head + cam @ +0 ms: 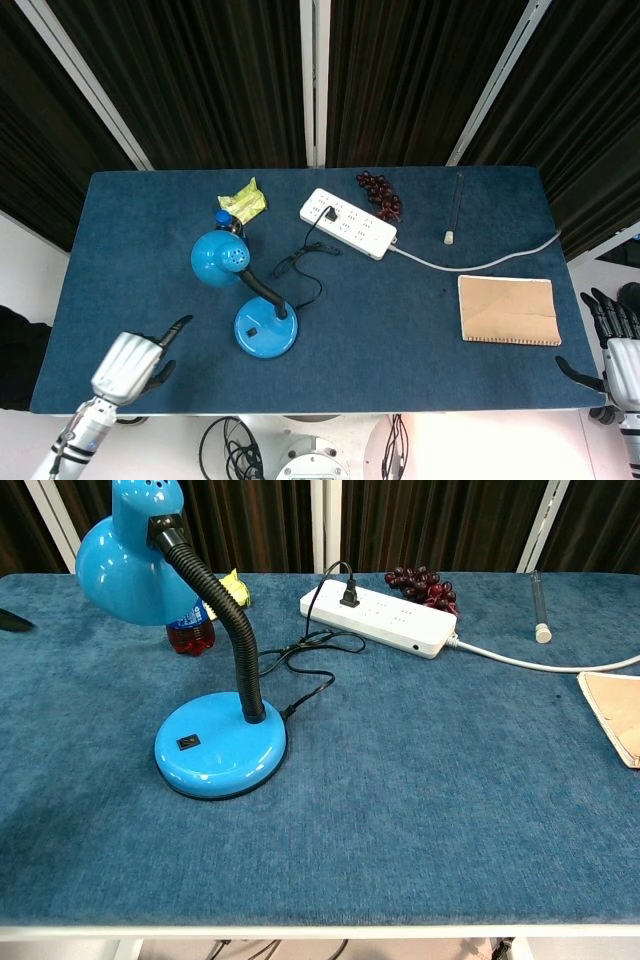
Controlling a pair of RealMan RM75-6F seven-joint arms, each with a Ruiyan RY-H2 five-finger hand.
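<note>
- Hovering over the bench's (pixel 400 340) near-left corner: left robot hand (pixel 128 364), holding nothing, one finger stretched toward the blue desk lamp (pixel 262 327), the rest curled in.
- Standing left of centre, untouched: the lamp, its cord trailing to the white power strip (pixel 348 222).
- Lying behind: yellow packet (pixel 243 201), bottle (pixel 190 630), grapes (pixel 380 193).
- Resting at right: brown notebook (pixel 507 309).
- Waiting off the right edge: right robot hand (pixel 612 350), fingers spread, empty.

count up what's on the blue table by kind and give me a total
Desk lamp: 1
Power strip: 1
Bunch of grapes: 1
Yellow packet: 1
Bottle: 1
Dark tube: 1
Brown notebook: 1
Total: 7
</note>
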